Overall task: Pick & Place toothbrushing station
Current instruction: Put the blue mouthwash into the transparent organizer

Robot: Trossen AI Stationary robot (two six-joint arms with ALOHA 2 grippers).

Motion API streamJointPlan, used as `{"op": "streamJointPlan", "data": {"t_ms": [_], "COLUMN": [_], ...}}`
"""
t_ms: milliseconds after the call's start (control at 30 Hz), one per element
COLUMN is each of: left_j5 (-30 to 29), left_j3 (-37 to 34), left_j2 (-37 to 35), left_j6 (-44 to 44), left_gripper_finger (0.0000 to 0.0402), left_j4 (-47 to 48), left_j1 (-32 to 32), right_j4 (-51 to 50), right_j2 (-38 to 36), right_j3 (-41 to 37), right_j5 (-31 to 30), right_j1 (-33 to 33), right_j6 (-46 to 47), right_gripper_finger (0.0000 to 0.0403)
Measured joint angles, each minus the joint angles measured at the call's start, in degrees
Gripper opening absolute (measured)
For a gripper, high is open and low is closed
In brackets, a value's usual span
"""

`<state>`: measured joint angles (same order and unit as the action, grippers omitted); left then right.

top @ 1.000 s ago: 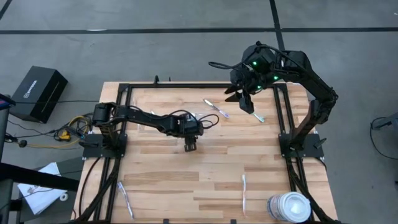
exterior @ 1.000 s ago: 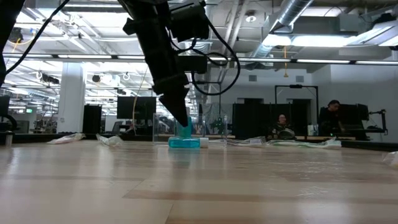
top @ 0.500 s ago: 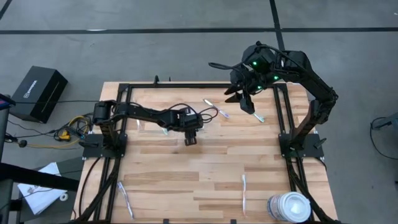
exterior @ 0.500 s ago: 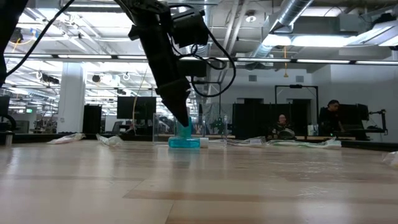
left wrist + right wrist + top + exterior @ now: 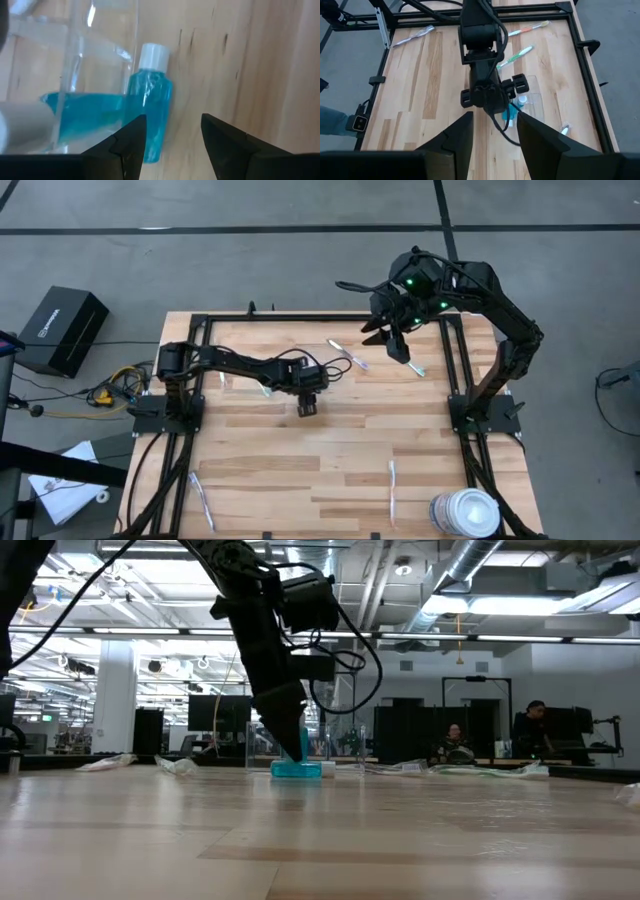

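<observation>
**Left gripper (image 5: 307, 409) low over blue bottle, fingers apart**

Hangs near the middle of the table (image 5: 270, 470), a little toward the far edge, pointing down. Fingers (image 5: 127, 142) apart in the wrist view, part of the blue bottle showing between them, by the left finger. Just ahead of the fingertips lies the small clear blue bottle with a white cap, flat on the wood, touching the wall of a clear plastic container (image 5: 75, 75). A second blue shape visible through that clear wall, beside something white; cannot tell exactly what it is. From table height, the teal bottle (image 5: 297, 768) sits on the wood right under the dark fingertips; cannot tell whether they touch.

Right gripper (image 5: 397, 345) raised above the far right part of the table, fingers (image 5: 455, 137) parted and empty, looking down on the left arm (image 5: 480, 55), the container (image 5: 532, 97) and the blue bottle (image 5: 510, 112).

Toothbrushes scattered apart:
- one green (image 5: 415, 367) under the right gripper, near the far right corner;
- one pale (image 5: 347, 355) just left of it, toward the far edge;
- one white (image 5: 392, 485) toward the near right corner;
- one white (image 5: 201, 500) by the near left corner;
- two more (image 5: 517, 56) beyond the left arm in the right wrist view.

A round white tub (image 5: 465, 513) at the near right corner. A black box (image 5: 62, 330) on the floor off the left edge.
</observation>
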<state>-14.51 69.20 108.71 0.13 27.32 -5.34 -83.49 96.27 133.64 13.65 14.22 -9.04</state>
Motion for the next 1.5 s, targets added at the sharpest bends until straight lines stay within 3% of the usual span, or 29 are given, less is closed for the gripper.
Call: {"op": "streamJointPlan", "data": {"t_ms": [633,833,1133,1267,1500], "left_j5": [-1.68,1.90,1.89,2.05,4.00], "left_j3": [0.01,0.07,0.09,0.09,0.09], "left_j2": [0.25,3.13,3.67,3.63,3.23], "left_j6": [0.08,0.20,-0.14,-0.14,-0.38], "left_gripper_finger": [0.0182,0.0182,0.0180,0.0154,0.0065], "left_j4": [-0.81,-1.10,-1.17,-1.24,-1.56], "left_j1": [-1.60,-2.15,-1.16,-1.16,-1.11], "right_j4": [-0.04,-0.04,-0.06,-0.05,-0.04], "right_j2": [0.00,0.00,0.00,0.00,0.00], "right_j3": [0.00,0.00,0.00,0.00,0.00], "right_j5": [1.69,1.82,2.86,2.86,2.86], "right_j1": [0.00,0.00,0.02,0.00,0.00], "right_j6": [0.02,0.02,0.00,-0.38,-0.42], "right_gripper_finger": [0.0141,0.0140,0.0141,0.0137,0.0135]}}
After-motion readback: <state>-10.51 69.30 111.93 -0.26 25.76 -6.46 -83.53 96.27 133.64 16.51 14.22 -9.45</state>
